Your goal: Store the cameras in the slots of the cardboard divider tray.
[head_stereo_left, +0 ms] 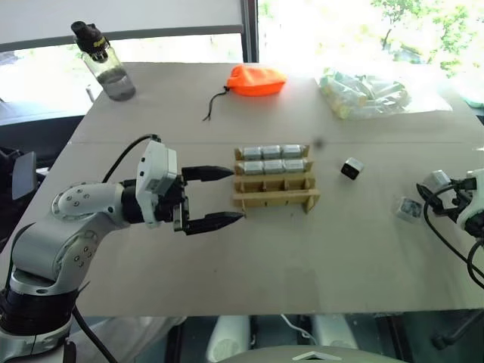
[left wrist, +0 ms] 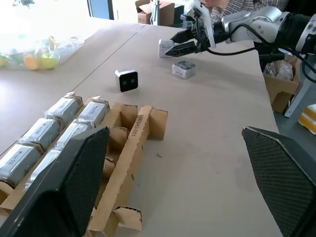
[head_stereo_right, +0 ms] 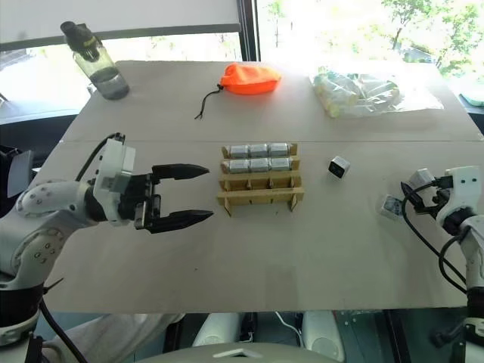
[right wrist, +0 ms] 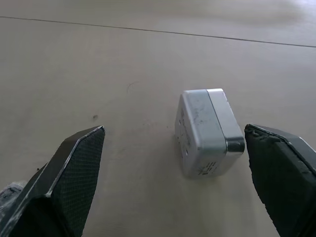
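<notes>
The cardboard divider tray (head_stereo_left: pixel 276 200) stands at the middle of the table. Its two far rows hold silver-grey cameras (head_stereo_left: pixel 271 159); the near row of slots stands empty. To its right lies a loose camera (head_stereo_left: pixel 352 168) with a black lens face, then another (head_stereo_left: pixel 409 209), and one (head_stereo_left: pixel 437 180) by the table's right edge. My left gripper (head_stereo_left: pixel 234 195) hovers open just left of the tray, pointing at it and holding nothing. My right gripper (right wrist: pixel 174 129) is open around the far-right camera (right wrist: pixel 207 131), which lies on the table close to one finger.
A water bottle (head_stereo_left: pixel 106 64) stands at the far left corner. An orange drawstring pouch (head_stereo_left: pixel 257 80) and a clear plastic bag (head_stereo_left: pixel 367 92) of pale pieces lie along the far side. The right gripper works near the table's right edge.
</notes>
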